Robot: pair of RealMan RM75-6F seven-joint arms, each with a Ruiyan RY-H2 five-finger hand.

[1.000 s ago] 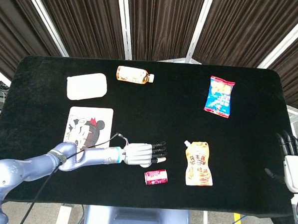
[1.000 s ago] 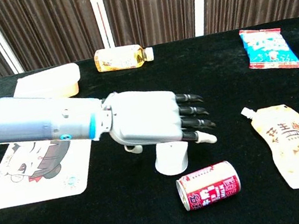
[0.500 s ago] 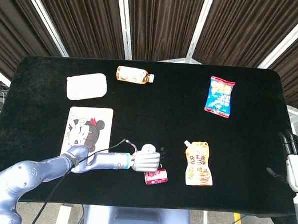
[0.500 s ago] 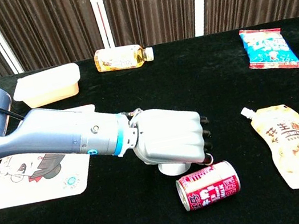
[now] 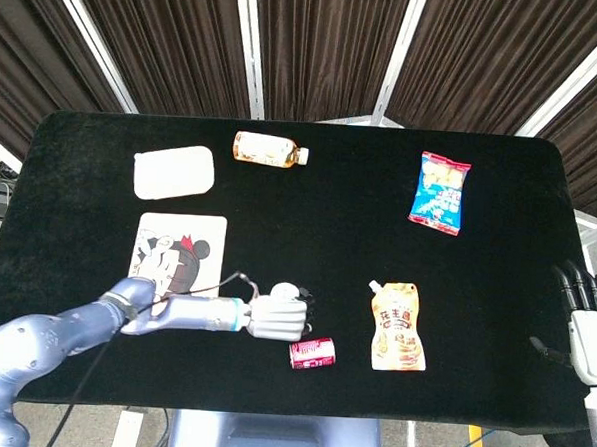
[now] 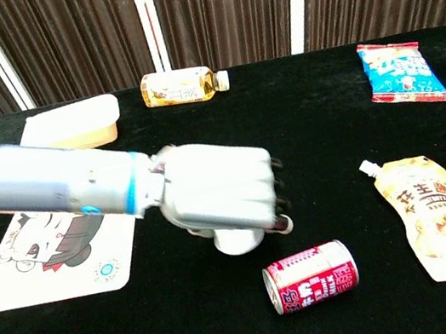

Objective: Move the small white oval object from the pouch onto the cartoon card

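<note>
My left hand (image 5: 276,319) (image 6: 219,192) is curled into a fist around the small white object (image 6: 237,241), which peeks out under the fingers. The hand sits just left of and behind a red can (image 6: 310,276). The cartoon card (image 5: 177,249) (image 6: 52,249) lies flat to the left, under my forearm. The orange pouch (image 5: 397,326) (image 6: 442,210) lies flat to the right, apart from the hand. My right hand (image 5: 589,317) hangs off the table's right edge with its fingers straight and nothing in it.
A red can (image 5: 312,353) lies on its side near the front edge. At the back are a tea bottle (image 5: 267,150), a white lidded box (image 5: 174,171) and a blue snack bag (image 5: 440,192).
The left hand went from flat with fingers stretched out to a fist over the white object. It has since shifted left, away from the can, with the object in it.
</note>
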